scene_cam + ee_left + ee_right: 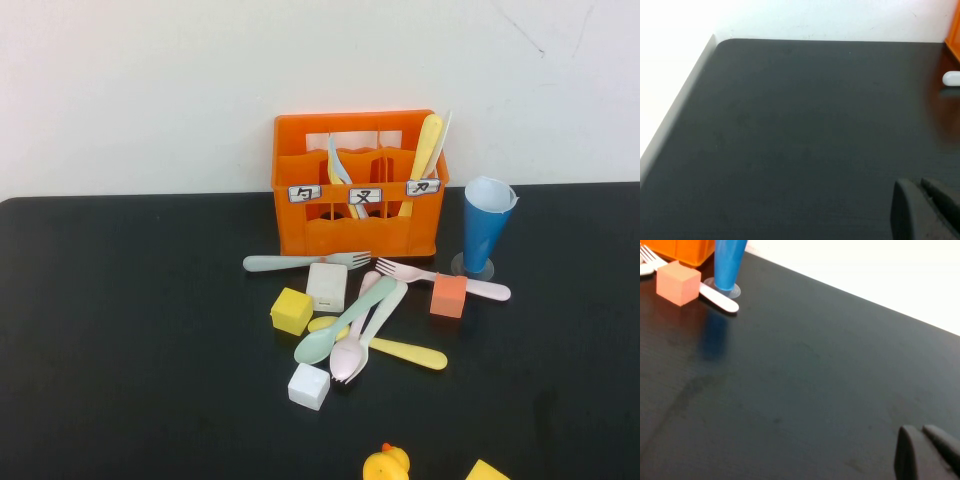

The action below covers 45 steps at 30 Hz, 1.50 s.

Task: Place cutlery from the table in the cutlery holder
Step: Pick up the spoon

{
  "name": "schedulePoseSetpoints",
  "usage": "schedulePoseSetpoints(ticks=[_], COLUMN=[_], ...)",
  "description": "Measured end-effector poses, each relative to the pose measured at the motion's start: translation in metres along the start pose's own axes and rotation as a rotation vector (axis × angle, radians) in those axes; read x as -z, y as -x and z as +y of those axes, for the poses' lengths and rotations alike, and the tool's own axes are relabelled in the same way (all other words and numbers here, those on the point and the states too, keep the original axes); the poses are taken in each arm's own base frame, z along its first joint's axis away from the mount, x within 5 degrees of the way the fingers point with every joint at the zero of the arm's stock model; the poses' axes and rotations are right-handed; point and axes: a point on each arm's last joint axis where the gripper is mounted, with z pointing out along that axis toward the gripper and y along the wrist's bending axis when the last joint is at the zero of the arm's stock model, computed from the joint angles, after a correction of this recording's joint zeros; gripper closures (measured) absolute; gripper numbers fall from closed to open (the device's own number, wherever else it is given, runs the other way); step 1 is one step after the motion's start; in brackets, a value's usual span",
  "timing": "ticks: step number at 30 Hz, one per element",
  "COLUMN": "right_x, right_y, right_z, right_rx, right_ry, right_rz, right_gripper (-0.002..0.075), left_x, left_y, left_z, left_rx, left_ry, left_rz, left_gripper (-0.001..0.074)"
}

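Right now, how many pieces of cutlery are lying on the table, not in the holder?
6: mint fork before the holder; pink fork under the orange cube; mint spoon, white fork, pink spoon and yellow spoon piled centrally. More may hide beneath.

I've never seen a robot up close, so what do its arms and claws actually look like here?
Very little shows. The arms are out of the high view. Each wrist camera catches only a corner of its claw: the left claw and the right claw appear as dark grey, matte, blunt-edged fingers above the black table. No cables or markings are visible.
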Motion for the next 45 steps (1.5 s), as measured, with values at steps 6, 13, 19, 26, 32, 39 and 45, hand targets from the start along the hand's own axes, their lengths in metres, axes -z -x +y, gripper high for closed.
schedulePoseSetpoints(ticks=[6,13,19,26,32,39,45], right_x=[0.0,0.0,0.0,0.031,0.076,0.054,0.032], right_y=[0.0,0.0,0.002,0.053,0.115,0.134,0.161], right_z=[0.0,0.0,0.001,-0.011,-0.028,-0.031,-0.031], right_rx=[0.0,0.0,-0.05,-0.089,-0.126,-0.072,0.156], right_ry=[0.0,0.0,0.017,0.033,0.04,0.142,0.401], right_rz=[0.0,0.0,-0.017,-0.142,-0.319,-0.17,0.036], right_gripper=[0.0729,0.0729,0.0729,0.0729,0.0729,0.0729,0.0729], left_x=[0.0,0.0,0.0,0.0,0.0,0.0,0.0], left_y=[0.0,0.0,0.0,0.0,0.0,0.0,0.0], left_z=[0.0,0.0,0.0,0.0,0.0,0.0,0.0], left_rx=[0.0,0.0,0.0,0.0,-0.002,-0.002,-0.002], left_ry=[0.0,0.0,0.0,0.0,0.0,0.0,0.0], left_rz=[0.0,0.0,0.0,0.0,0.0,0.0,0.0], left_gripper=[0.0736,0.0736,0.0736,0.0736,0.0736,0.0736,0.0736])
